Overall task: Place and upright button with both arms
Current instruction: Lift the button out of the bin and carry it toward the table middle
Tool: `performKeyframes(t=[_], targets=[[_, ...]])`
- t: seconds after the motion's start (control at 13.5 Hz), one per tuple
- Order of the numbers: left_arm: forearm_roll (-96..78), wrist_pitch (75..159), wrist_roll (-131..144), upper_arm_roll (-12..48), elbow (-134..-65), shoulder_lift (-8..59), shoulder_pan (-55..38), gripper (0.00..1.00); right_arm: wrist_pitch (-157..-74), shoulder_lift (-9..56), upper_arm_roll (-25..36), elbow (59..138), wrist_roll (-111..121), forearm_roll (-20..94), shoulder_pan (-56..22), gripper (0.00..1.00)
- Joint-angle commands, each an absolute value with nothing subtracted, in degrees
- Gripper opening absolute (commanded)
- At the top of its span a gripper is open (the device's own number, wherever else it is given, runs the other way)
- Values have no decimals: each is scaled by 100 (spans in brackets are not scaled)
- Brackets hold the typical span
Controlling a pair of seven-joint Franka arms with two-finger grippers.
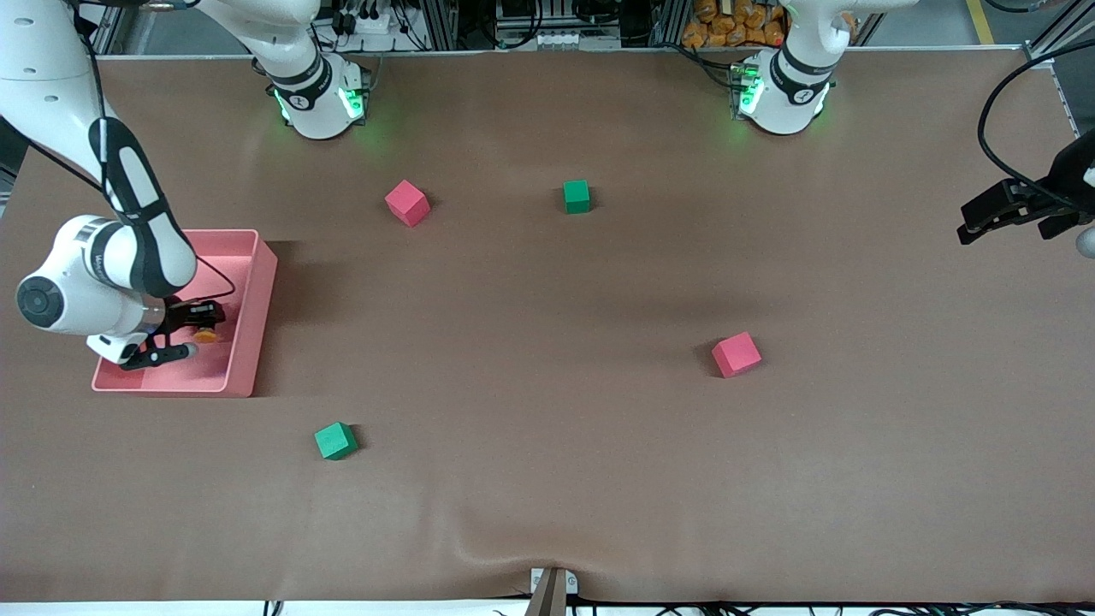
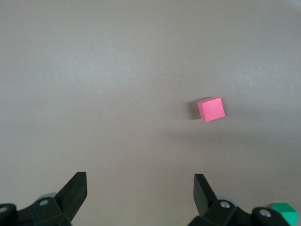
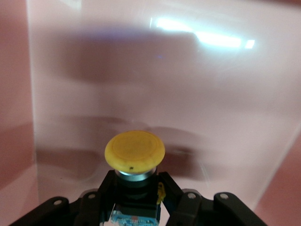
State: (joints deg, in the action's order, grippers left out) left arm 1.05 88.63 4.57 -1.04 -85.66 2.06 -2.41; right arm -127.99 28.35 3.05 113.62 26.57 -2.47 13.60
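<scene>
The right pincer [image 1: 198,329] is down inside the pink tray [image 1: 248,342] at the right arm's end of the bench [image 1: 547,479], and it is clenched on the button [image 1: 205,335]. In the right wrist view the two black fingers [image 3: 181,197] press against the button's dark body from either side, with the round orange-yellow cap [image 3: 135,149] standing clear of the fingertips and a bluish patch showing at the body's lower end. The pale tray floor [image 3: 188,94] fills the background there, with a bright glare streak across it.

The left pincer [image 1: 1001,214] waits in the air over the left arm's end of the bench, jaws spread wide and holding nothing. Its wrist view shows both dark fingers [image 2: 75,190] well apart, with a red cube [image 2: 210,108] on the bare brown surface past the right-hand one's tip, and a green cube's corner [image 2: 284,213] at the picture's edge.

On the bench, one red cube [image 1: 406,203] and one green cube [image 1: 577,196] sit near the arms' bases. Another red cube [image 1: 736,354] lies nearer the front camera toward the left arm's end, and a second green cube [image 1: 335,441] lies nearer the camera still, close to the tray.
</scene>
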Motion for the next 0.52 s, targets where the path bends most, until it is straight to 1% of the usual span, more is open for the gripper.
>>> performKeyframes(t=[0.0, 0.3, 0.44], targets=[[149, 8851, 343, -88, -8525, 220, -202, 100, -12410, 2339, 308, 11197, 2847, -141, 1389, 0], [150, 8851, 343, -88, -8534, 220, -211, 100, -12375, 1750, 212, 11171, 2865, -141, 1275, 0], [149, 8851, 343, -79, -8534, 229, -211, 100, -12070, 1600, 71, 10935, 2857, -141, 1222, 0]])
